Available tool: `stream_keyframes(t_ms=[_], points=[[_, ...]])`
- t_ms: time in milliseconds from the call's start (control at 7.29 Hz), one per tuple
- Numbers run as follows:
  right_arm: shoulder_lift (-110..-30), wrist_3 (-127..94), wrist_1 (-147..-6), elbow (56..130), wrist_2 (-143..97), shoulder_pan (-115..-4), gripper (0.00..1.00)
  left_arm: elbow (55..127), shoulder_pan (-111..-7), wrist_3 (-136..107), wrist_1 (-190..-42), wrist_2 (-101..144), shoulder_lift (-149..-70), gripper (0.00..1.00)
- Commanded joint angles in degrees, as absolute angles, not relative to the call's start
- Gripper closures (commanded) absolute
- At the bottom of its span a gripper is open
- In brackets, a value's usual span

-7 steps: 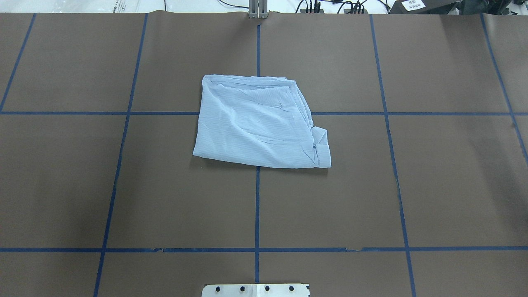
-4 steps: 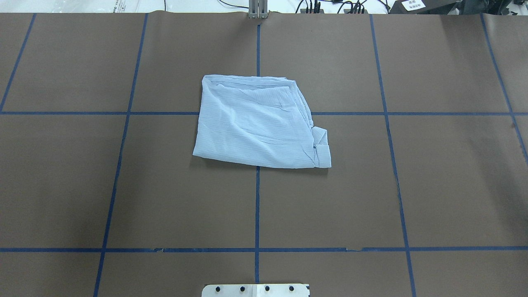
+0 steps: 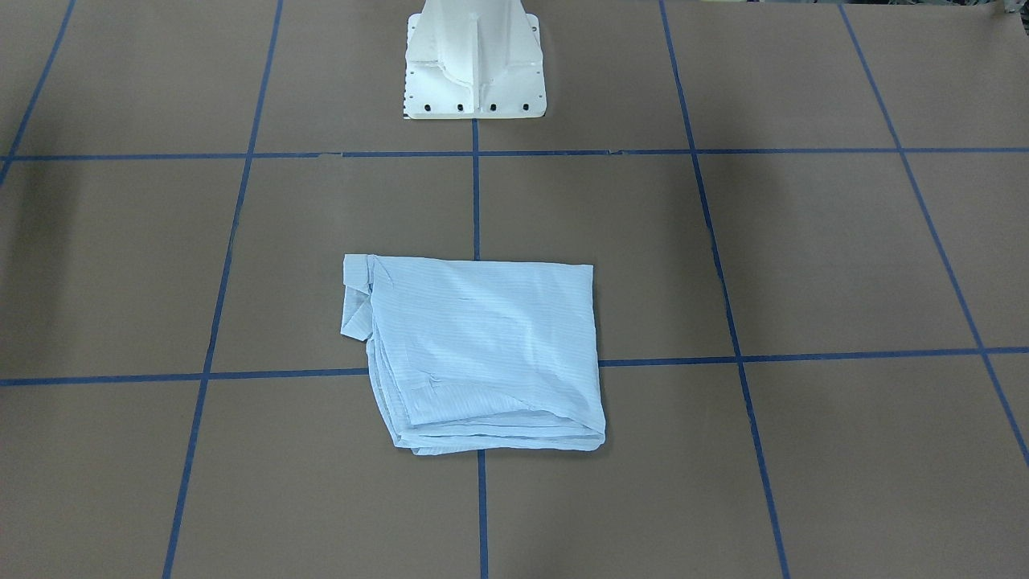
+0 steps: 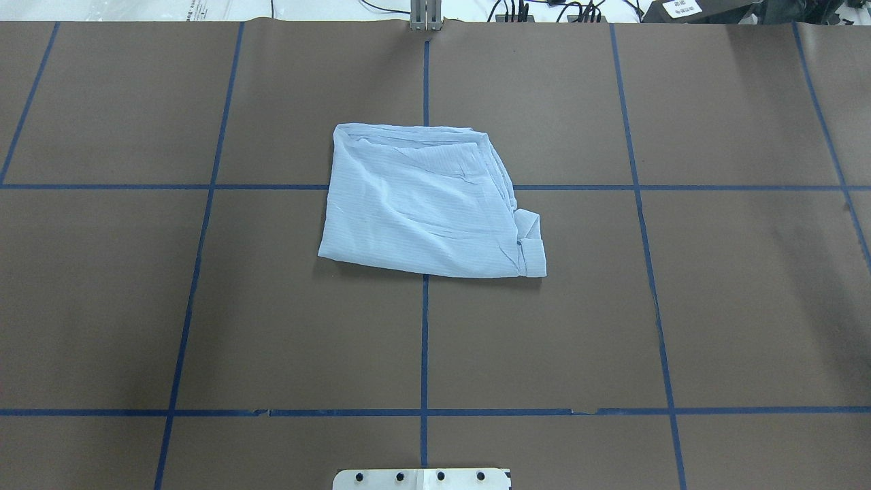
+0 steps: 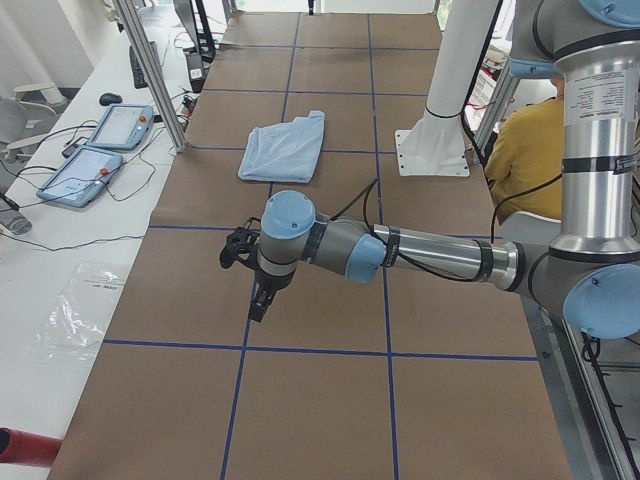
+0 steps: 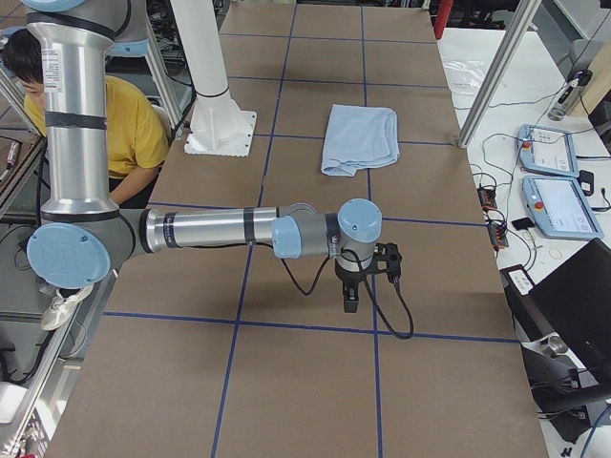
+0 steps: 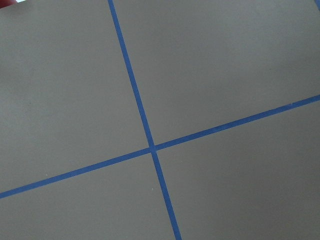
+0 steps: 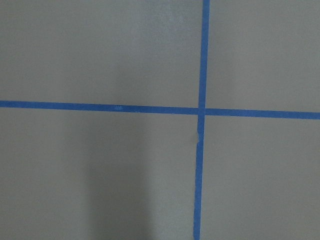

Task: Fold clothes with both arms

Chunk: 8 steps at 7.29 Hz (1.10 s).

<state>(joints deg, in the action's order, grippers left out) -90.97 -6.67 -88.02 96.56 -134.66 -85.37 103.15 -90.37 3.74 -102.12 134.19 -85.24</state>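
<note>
Overhead exterior view: thin light-blue fine-striped fabric shirt (image 4: 422, 204) lies folded into a rough rectangle at mid-table. It is flat on the brown paper-covered table (image 4: 748, 306), over a crossing of the blue tape grid lines (image 4: 199, 258). A cuff-like flap (image 4: 532, 245) sticks out at its near right corner — layered edges show along the far side. Neither arm touches the shirt; both are well apart from it, toward the table's ends.

Exterior left view: silver-grey tubular left arm (image 5: 430, 255) with light-blue joint caps reaches out high over the table. Its black left gripper (image 5: 256, 308) points down above bare paper — I cannot tell how the jaws stand from here.

Exterior right view: matching right arm (image 6: 210, 229), black right gripper (image 6: 350, 301) pointing down, well above the surface. Its jaws cannot be told either.

Both wrist views show only paper and a tape crossing. White pedestal base (image 3: 474, 72) stands at the robot's side of the table. A person in a yellow top (image 6: 143, 129) sits behind it.
</note>
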Motion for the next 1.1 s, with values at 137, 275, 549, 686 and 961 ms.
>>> stream_keyframes(t_ms=[137,275,549,686,961], points=[[-91.9,-6.7,-88.5,96.8,-136.0,-85.4,0.00,103.3,-90.4,3.8,-102.2,134.2,-84.9,0.00],[-92.1,-6.7,-88.3,97.0,-136.7,-85.4,0.00,104.1,-90.5,3.9,-102.2,134.4,-84.6,0.00],[-91.6,-6.7,-87.9,96.9,-136.7,-85.4,0.00,104.3,-90.4,3.9,-102.3,134.4,-84.5,0.00],[-91.4,-6.7,-87.8,96.7,-136.6,-85.3,0.00,104.2,-90.4,4.0,-102.4,134.4,-84.6,0.00],[-91.3,-6.7,-87.8,96.8,-136.7,-85.3,0.00,105.2,-90.6,4.0,-102.2,134.5,-84.5,0.00]])
